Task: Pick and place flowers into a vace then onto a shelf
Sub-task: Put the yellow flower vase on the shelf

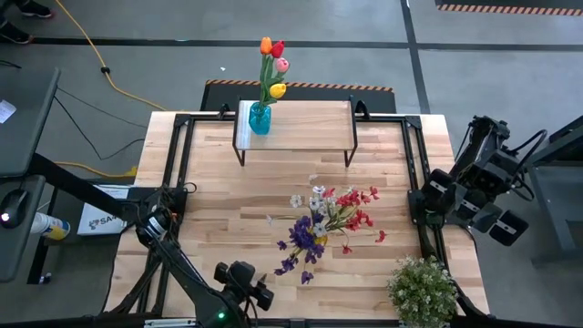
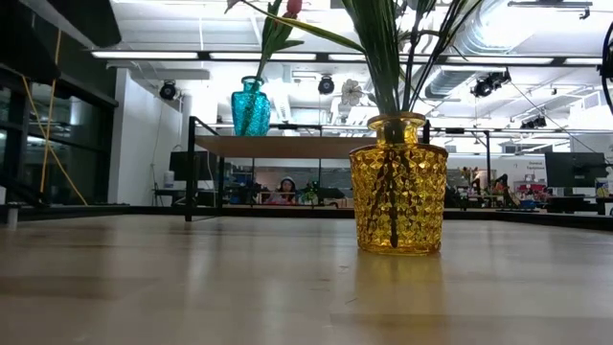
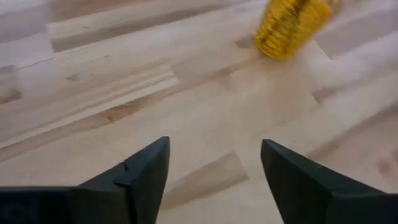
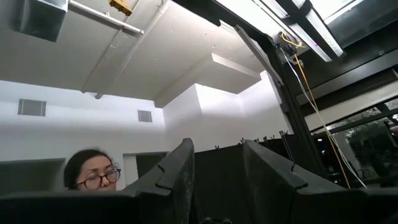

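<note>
We see the left gripper (image 3: 214, 171) with its fingers spread wide over bare wood at the bottom of the high view, holding nothing. The right gripper (image 4: 217, 165) sits at the right edge of the table, tilted up toward the ceiling, fingers slightly apart and empty. Mid-table, the red, purple and white sprays (image 1: 328, 223) stand in a yellow glass vase (image 2: 397, 184). At top centre, the tulips (image 1: 273, 64) stand in a blue vase (image 1: 260, 119) on the shelf (image 1: 305, 126).
</note>
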